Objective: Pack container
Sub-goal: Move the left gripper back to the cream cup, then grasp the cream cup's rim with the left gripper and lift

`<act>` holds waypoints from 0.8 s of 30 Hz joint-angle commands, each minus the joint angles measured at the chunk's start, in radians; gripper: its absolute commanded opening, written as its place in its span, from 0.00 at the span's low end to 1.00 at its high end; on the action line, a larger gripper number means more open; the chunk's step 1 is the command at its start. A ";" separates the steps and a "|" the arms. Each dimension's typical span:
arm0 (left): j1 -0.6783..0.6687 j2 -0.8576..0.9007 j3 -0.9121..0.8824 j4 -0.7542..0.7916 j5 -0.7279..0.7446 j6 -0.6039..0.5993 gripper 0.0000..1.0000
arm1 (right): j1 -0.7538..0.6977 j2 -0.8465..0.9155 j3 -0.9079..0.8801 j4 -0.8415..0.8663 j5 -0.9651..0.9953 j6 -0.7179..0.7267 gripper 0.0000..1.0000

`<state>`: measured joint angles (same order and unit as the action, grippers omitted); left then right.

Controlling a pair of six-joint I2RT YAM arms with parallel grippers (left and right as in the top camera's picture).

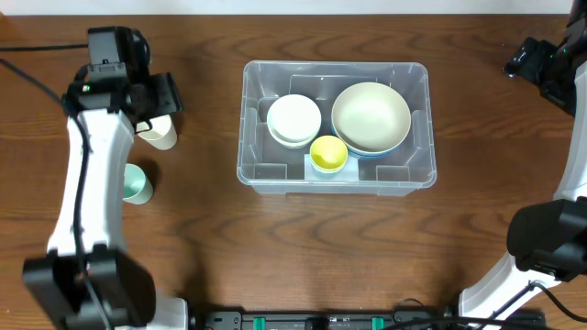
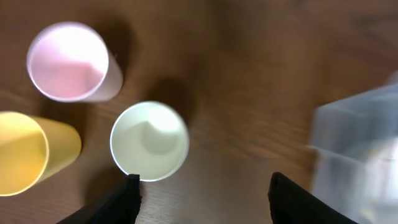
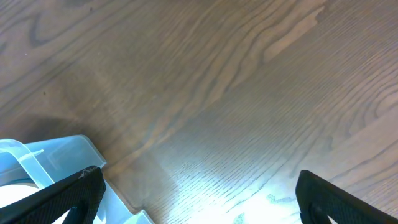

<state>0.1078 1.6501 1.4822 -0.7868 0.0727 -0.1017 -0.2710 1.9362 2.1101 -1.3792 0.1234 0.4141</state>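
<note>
pose: left tool (image 2: 205, 180) released near pale cup (image 2: 149, 142) | right tool (image 3: 199, 186) released beside container (image 3: 37, 162)

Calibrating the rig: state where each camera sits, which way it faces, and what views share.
Overhead: above the table, looking straight down on the container holding bowls; both arms show at the sides.
Left wrist: on the left arm, looking down at pink cup, yellow cup and pale green cup; open left gripper at bottom.
Right wrist: on the right arm, looking down at table; open right gripper at bottom.
Shared: all three views show the container.
</note>
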 commanded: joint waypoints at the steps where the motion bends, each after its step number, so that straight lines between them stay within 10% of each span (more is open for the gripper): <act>1: 0.007 0.072 0.002 -0.009 -0.005 -0.011 0.66 | -0.004 0.005 0.001 -0.001 0.003 0.016 0.99; 14: 0.002 0.260 0.001 -0.011 0.020 0.039 0.65 | -0.004 0.005 0.001 -0.001 0.003 0.016 0.99; 24: 0.003 0.312 0.001 0.005 0.019 0.049 0.30 | -0.004 0.005 0.001 -0.001 0.003 0.016 0.99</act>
<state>0.1104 1.9480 1.4815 -0.7830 0.0944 -0.0635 -0.2710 1.9362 2.1101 -1.3792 0.1234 0.4141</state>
